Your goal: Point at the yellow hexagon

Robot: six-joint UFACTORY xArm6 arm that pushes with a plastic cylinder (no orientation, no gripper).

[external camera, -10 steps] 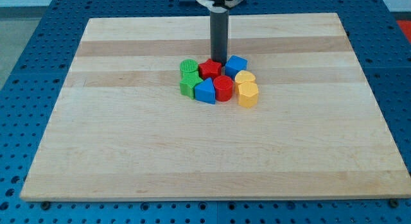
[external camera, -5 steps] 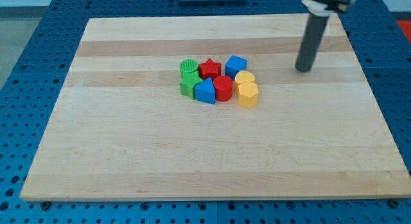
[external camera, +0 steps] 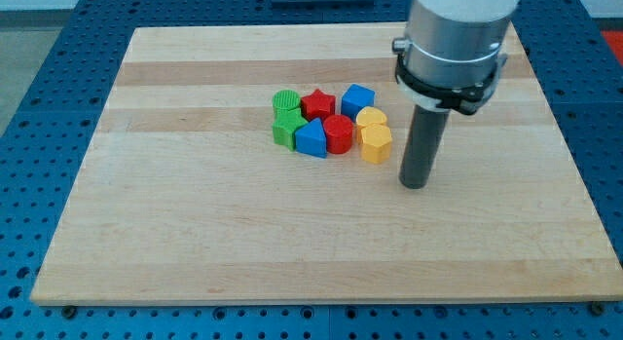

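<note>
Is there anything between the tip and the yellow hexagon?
No. In the camera view only bare board separates my tip from the yellow hexagon, which lies to the view's left and slightly above it.

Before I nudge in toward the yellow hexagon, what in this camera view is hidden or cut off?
- Arm above the grey collar: cut off by the view's top.
- Green block: shape unclear, blue block overlaps it.
- Yellow heart: lower part hidden by yellow hexagon.
- My tip: table contact unclear.
</note>
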